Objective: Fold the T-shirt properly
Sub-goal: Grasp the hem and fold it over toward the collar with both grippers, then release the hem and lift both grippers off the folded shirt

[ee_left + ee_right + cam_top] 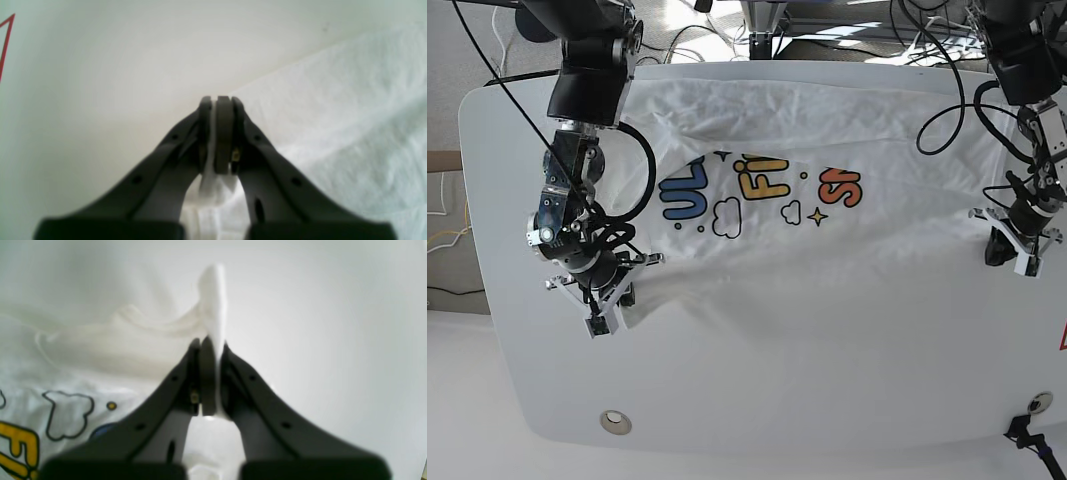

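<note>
White and rounded at its corners, the table (757,400) carries the T-shirt (827,290) spread across most of its width, print side up, with coloured letters and clouds showing near the middle. The fabric at the top of the base view lies doubled over part of the print, with creases running across it.

Each tool is clamped on cloth. The right tool (210,343) pinches a white edge that stands up between its tips, and the left tool (220,100) has a thin white layer caught between its pads. In the base view they sit at opposite side edges of the shirt, well apart.

To fold well from here, both arms should probably travel together at matching height and pace, keeping the held edge taut so it lands straight. Uneven motion would likely skew the crease or drag the layers beneath.
</note>
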